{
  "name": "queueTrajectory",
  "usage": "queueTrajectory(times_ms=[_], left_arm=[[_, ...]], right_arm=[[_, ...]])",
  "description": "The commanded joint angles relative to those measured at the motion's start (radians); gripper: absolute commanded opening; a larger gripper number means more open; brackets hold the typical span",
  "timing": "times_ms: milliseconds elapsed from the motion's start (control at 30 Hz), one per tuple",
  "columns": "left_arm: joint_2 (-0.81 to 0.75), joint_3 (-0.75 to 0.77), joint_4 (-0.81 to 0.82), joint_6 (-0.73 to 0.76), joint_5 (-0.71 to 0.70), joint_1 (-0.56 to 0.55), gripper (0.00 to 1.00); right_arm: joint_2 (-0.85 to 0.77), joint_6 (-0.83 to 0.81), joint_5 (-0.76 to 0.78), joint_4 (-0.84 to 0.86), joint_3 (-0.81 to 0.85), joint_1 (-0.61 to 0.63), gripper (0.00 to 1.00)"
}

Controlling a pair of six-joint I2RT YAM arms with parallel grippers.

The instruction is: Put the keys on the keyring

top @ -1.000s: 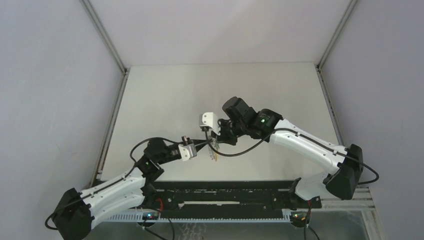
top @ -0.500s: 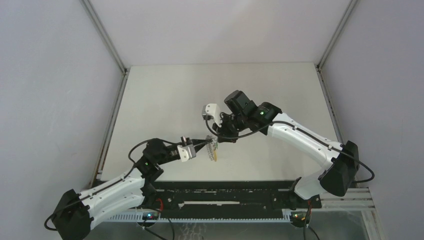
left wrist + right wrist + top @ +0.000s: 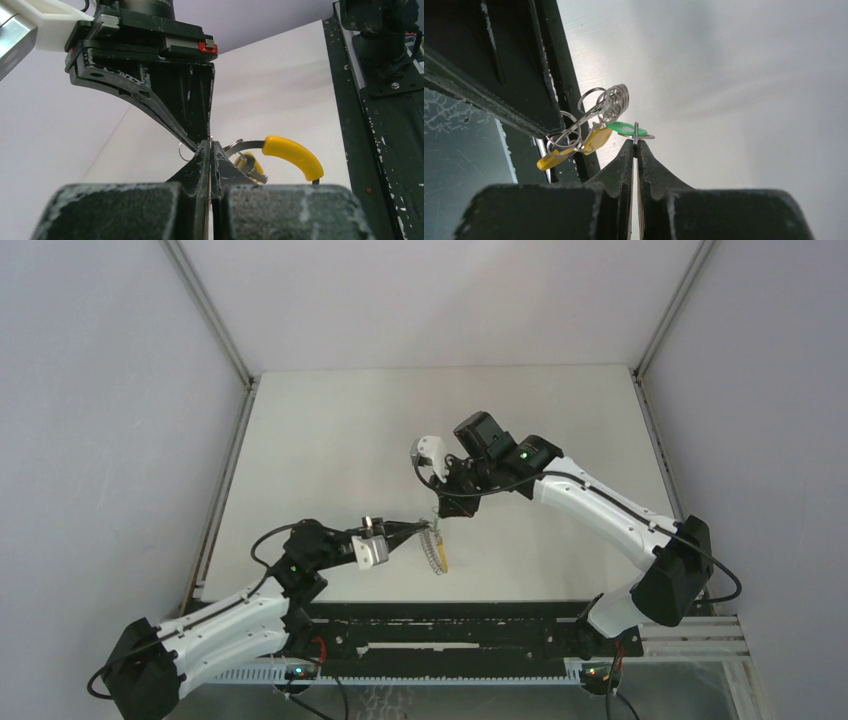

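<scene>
Keyring (image 3: 433, 550): up off the worktop (image 3: 320, 440), pinched in fully closed left gripper (image 3: 425, 529), yellow key (image 3: 594, 141) apparently already on it. Green key (image 3: 626, 129): clamped in fully closed right gripper (image 3: 636, 142), right beside the ring, threading not visibly done. Roughly halfway; green one left.

The top view looks down from above and behind both arms (image 3: 600, 515), wide enough to take in the whole bench (image 3: 330, 430). The left wrist view sits close behind the left tool (image 3: 210, 146), facing right along it. The right wrist view peers close along the right tool (image 3: 636, 142), past the green key (image 3: 626, 129), toward the near rail (image 3: 450, 625). All three views share the keyring (image 3: 615, 101) and yellow key (image 3: 294, 155) where the tools meet.
</scene>
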Motion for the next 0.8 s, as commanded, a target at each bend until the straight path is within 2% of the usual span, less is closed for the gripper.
queueTrajectory(times_ms=[0,200,300,533,767], left_arm=[[0.007,-0.001,0.08,-0.014,-0.044,-0.006,0.0],[0.011,-0.036,0.164,-0.088,-0.022,0.014,0.0],[0.014,-0.038,0.202,-0.126,0.018,0.036,0.0],[0.042,-0.028,0.258,-0.187,0.083,0.039,0.0],[0.046,-0.026,0.265,-0.194,0.077,0.039,0.0]], right_arm=[[-0.096,-0.092,-0.007,0.036,-0.05,0.026,0.0],[-0.28,-0.282,0.045,0.2,-0.262,0.068,0.0],[-0.331,-0.309,0.069,0.255,-0.309,0.072,0.0],[-0.332,-0.333,0.151,0.344,-0.345,0.106,0.0],[-0.335,-0.361,0.101,0.38,-0.36,0.12,0.0]])
